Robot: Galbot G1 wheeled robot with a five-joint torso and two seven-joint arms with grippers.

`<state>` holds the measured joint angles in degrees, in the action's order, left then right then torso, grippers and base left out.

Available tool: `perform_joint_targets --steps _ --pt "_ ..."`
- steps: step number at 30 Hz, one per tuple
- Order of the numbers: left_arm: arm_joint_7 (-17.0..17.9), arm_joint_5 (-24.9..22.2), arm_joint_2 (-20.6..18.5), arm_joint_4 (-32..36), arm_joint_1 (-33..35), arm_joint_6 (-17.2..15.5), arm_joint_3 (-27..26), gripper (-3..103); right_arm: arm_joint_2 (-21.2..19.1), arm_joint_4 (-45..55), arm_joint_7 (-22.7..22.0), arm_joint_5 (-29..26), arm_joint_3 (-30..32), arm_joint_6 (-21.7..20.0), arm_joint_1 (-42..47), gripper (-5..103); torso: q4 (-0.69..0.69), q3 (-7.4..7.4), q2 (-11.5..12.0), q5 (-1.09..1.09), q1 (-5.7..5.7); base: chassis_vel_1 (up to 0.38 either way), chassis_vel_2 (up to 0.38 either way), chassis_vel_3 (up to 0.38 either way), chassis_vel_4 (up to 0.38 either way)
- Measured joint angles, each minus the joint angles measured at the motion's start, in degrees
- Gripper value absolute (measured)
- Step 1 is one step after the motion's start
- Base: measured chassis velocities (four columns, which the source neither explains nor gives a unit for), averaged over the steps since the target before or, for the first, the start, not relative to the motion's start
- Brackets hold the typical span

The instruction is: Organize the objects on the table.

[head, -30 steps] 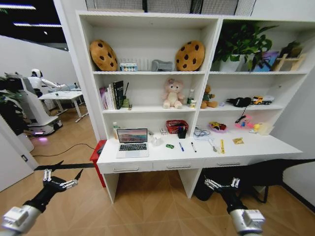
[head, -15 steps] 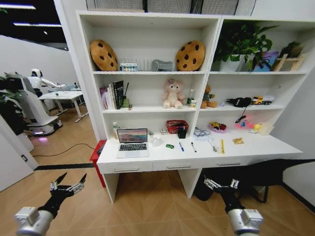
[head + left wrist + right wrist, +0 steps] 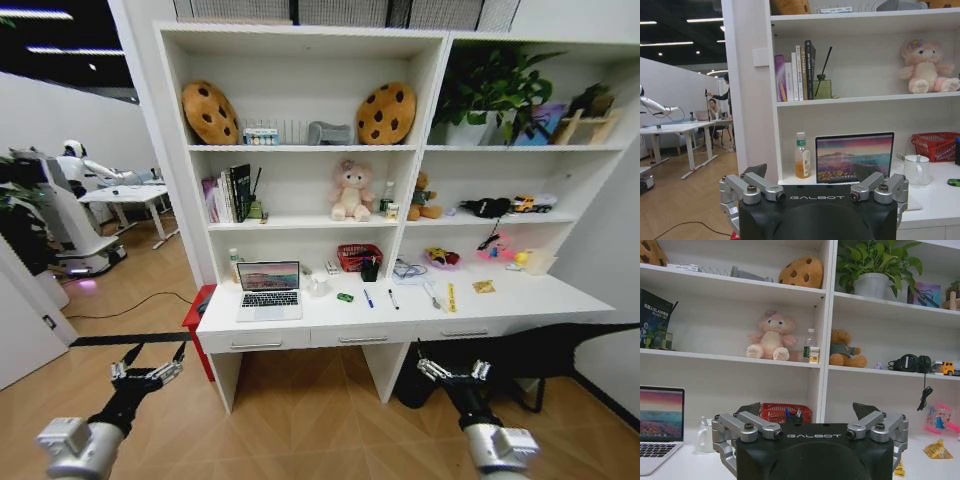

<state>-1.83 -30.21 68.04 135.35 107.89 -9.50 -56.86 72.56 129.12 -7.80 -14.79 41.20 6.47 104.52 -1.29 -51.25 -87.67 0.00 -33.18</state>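
1. Laptop point(image 3: 269, 289) stands open on the left part of the long white table point(image 3: 540, 297), its screen lit and facing the robot.
2. Right of the laptop on the table top lie a tiny green toy car point(image 3: 345, 297), then a blue pen point(image 3: 368, 298) and a black pen point(image 3: 393, 299), each apart from the others.
3. A white mug point(image 3: 916, 169) stands just beside the laptop, and a red basket point(image 3: 358, 257) sits behind the toy car against the back wall.
4. A bottle of orange drink point(image 3: 801, 156) stands behind the laptop's left edge.
5. Left pincer point(image 3: 148, 371) is held level, higher than the table top, well short of the table, its fingers spread apart and holding nothing.
6. Right pincer point(image 3: 453, 370) is held level, higher than the table top, before the table's right half, its fingers likewise apart and empty.
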Motion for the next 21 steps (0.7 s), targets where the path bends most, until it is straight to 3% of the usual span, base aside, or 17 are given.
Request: perform_joint_targets --steps 10,21 --pt "-0.25 0.32 -0.43 -0.16 0.01 0.09 0.51 98 0.32 0.07 0.47 -0.07 -0.41 -0.01 0.39 100 0.0 0.01 -0.01 0.0 0.01 -0.057 0.046 0.055 -0.049" --pt "-0.26 0.11 -0.63 -0.16 -0.24 0.12 0.49 98 0.66 0.26 0.88 0.11 -0.85 1.1 0.62 100 0.0 -0.01 0.01 -0.04 -0.02 -0.199 0.206 0.22 -0.225"
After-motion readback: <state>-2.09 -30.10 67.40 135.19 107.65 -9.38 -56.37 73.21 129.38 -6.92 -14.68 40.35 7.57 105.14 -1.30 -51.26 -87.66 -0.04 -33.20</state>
